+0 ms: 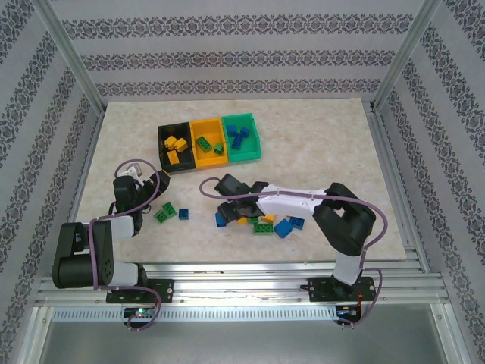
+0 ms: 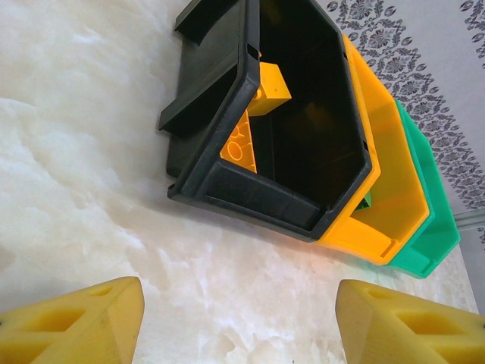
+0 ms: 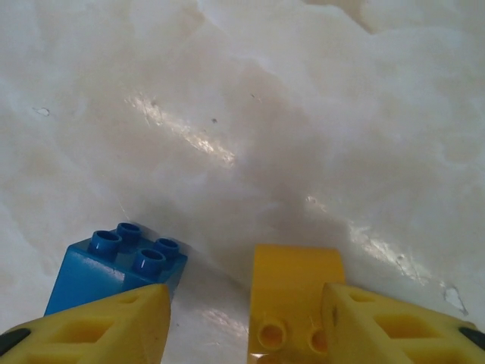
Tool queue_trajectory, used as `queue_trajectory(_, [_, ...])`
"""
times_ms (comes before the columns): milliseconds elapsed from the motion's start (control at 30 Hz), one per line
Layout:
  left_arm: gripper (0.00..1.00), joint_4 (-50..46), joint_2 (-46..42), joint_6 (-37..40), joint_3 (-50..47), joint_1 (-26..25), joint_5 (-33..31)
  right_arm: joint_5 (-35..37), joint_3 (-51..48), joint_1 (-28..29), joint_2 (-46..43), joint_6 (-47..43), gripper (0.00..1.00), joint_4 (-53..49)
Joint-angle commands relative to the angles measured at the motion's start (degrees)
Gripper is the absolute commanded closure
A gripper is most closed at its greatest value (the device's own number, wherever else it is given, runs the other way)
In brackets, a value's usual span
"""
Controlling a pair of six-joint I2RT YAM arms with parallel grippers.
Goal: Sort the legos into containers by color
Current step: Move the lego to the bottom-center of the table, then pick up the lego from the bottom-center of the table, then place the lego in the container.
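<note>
Your right tool (image 3: 246,312), released, straddles a yellow studded plastic brick (image 3: 292,280), with a blue plastic brick (image 3: 114,265) at its nine o'clock. Left tool (image 2: 240,312) released; free bench (image 2: 76,152) before the black plastic bin (image 2: 250,189) rim.

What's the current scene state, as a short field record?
bins: black bin, yellow-orange bin, green bin, joined in a row
contents: yellow bricks in black; blue bricks in green; green bricks in yellow-orange
loose: two green bricks and blue brick near left arm; mixed cluster at right tool
left tool: open, empty, facing black bin
right tool: open around yellow brick
</note>
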Motion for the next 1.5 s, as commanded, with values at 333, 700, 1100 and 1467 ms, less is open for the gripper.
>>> queue_trajectory(333, [0.32,2.4,0.2,0.0,0.2,-0.8,0.6,6.1,-4.9,1.2,-1.0,0.6,0.47,-10.4])
queue_trajectory(700, [0.32,1.7,-0.5,0.4,0.1,-0.8,0.0,4.3,0.0,1.4,2.7,-0.1,0.66,-6.6])
queue_trajectory(1100, [0.32,1.1,0.9,0.3,0.8,-0.1,0.2,-10.0,7.5,-5.6,3.3,-1.6,0.68,11.1])
queue_trajectory(1467, [0.32,2.4,1.0,-0.7,0.2,0.3,1.0,-14.7,40.1,-8.4,23.1,-0.8,0.66,11.4])
